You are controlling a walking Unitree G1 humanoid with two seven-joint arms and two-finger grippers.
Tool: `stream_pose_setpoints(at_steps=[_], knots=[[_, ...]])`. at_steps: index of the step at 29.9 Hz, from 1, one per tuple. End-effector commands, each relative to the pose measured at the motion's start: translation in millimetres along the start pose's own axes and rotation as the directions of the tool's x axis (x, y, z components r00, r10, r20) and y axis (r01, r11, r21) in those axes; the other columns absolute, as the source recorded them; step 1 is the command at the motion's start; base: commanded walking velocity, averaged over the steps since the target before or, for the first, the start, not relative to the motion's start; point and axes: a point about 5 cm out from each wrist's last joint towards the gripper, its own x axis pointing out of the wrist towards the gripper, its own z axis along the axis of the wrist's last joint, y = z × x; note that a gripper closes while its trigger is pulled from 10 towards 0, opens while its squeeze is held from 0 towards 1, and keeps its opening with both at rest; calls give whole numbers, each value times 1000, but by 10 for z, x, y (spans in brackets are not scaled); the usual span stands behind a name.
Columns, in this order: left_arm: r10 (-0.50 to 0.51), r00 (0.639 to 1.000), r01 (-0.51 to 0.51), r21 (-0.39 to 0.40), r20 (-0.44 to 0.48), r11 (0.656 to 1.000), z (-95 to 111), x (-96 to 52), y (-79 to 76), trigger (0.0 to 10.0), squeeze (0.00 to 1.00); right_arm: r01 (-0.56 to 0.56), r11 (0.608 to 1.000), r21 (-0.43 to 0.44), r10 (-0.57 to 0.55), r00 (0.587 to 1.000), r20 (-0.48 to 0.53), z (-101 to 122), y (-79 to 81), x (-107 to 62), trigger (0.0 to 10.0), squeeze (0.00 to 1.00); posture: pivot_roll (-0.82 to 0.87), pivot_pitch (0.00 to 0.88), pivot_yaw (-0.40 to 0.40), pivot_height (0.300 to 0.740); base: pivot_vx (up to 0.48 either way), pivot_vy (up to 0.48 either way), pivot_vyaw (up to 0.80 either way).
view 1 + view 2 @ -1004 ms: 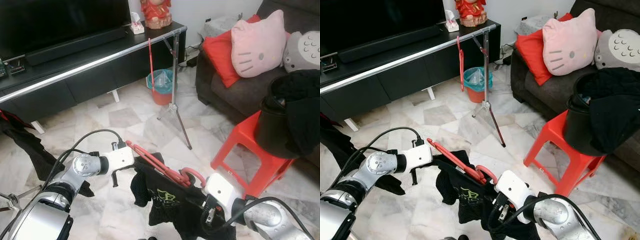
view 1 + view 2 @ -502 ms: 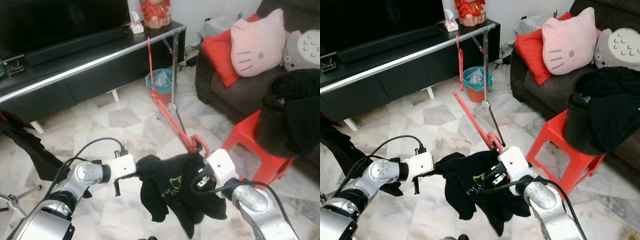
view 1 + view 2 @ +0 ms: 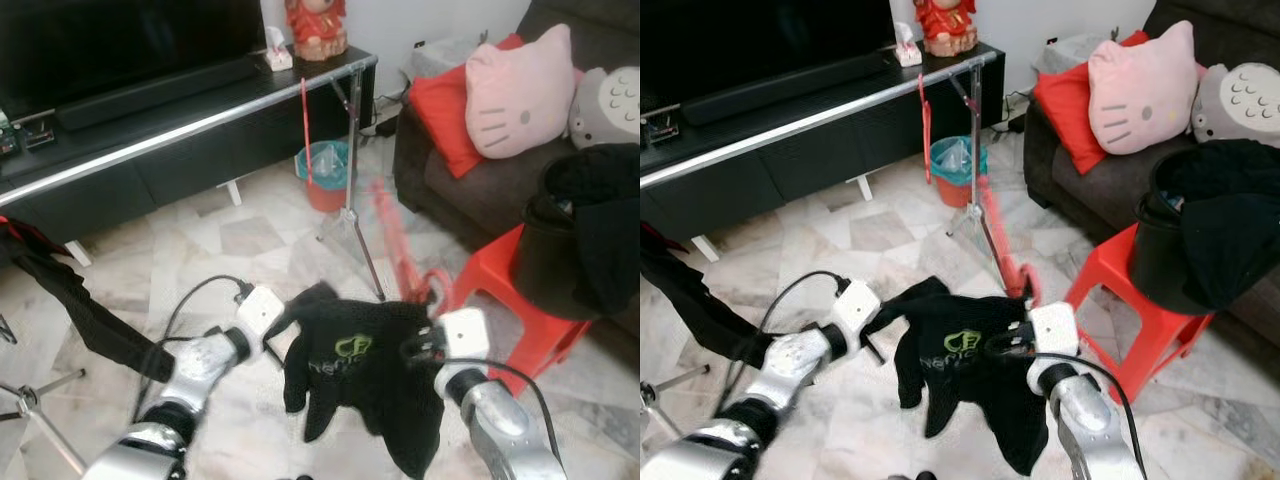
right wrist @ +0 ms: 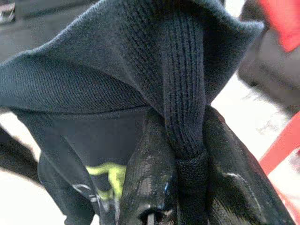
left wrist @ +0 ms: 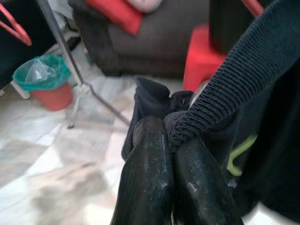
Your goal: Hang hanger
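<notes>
Hanger: the red hanger [image 3: 405, 262] is a blurred streak rising from beside the right tool, in front of the stand's leg; not on the rail.
Shirt: a black shirt [image 3: 362, 370] with a green logo is stretched between both tools, low over the marble floor [image 3: 240, 240].
Left tool: the left tool [image 5: 161, 180] has its fingers pressed together on a ribbed edge of the shirt.
Right tool: the right tool [image 4: 180, 180] is likewise clamped on a knit fold of the shirt; whether it also holds the hanger, I cannot tell.
Rail: the silver rail [image 3: 190, 128] runs along before the TV bench [image 3: 150, 165], with another red hanger hung near its stand [image 3: 350, 165].
Nearby: red stool [image 3: 500, 290], black bucket [image 3: 555, 255] of dark clothes, teal bin [image 3: 325, 170].
Progress: shirt lifted; hanging looks not yet done, and reaching the rail remains.
</notes>
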Motion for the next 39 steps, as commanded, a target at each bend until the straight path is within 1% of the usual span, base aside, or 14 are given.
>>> stream_pose_setpoints(at_steps=[1,2,3,4,7,9,14,18,24,31,32,33,36,39], knots=[[78,997,-79,-61,-18,995,-69,-70,63,10000,0,25,1000,13,-26,997,77,105,-24,-12,10000,0,-19,1,86,740,0,0,0],[78,997,-79,-61,-18,995,-69,-70,63,10000,0,25,1000,13,-26,997,77,105,-24,-12,10000,0,-19,1,86,740,0,0,0],[99,995,-99,-113,-2,989,-59,-42,34,10000,0,18,1000,9,-19,997,75,80,13,-13,10000,0,-19,0,85,740,0,0,0],[114,993,-113,-143,4,983,-52,-26,23,10000,0,9,1000,27,-11,997,78,62,43,-8,10000,0,-19,0,85,740,0,0,0],[122,992,-118,-154,12,981,-45,-20,3,10000,0,12,1000,15,-13,997,73,29,78,-1,10000,0,-19,0,84,740,0,0,0],[197,980,-195,-172,-3,966,-80,-50,25,10000,0,45,996,79,-53,994,100,-1,116,11,10000,0,-22,0,83,740,0,0,0],[258,966,-258,-212,-28,943,-141,-109,67,10000,0,67,993,101,-75,994,85,-68,125,19,10000,0,-19,0,77,740,0,0,0],[262,965,-261,-214,-24,941,-141,-112,52,10000,0,74,992,100,-82,994,75,-112,132,3,10000,0,-16,0,71,740,0,0,0],[294,956,-284,-235,8,930,-106,-101,12,10000,0,128,984,125,-138,988,74,-173,92,-50,10000,0,-18,0,58,740,0,0,0],[312,950,-298,-247,22,922,-88,-106,18,10000,0,140,980,141,-153,984,92,-163,95,-67,10000,0,-15,0,56,740,0,0,0],[370,929,-353,-271,12,896,-107,-135,45,10000,0,148,979,142,-164,981,106,-155,121,-76,10000,0,-12,0,53,740,0,0,0],[389,921,-372,-283,5,884,-121,-148,54,10000,0,153,978,143,-170,979,110,-154,126,-79,10000,0,-15,0,50,740,0,0,0],[411,912,-395,-302,-9,868,-149,-171,70,10000,0,161,977,138,-178,977,119,-143,124,-78,10000,0,-21,0,47,740,0,0,0],[425,904,-412,-335,-35,848,-185,-187,97,10000,0,162,982,96,-173,976,132,-101,113,-57,10000,0,-40,0,43,740,0,0,0]])
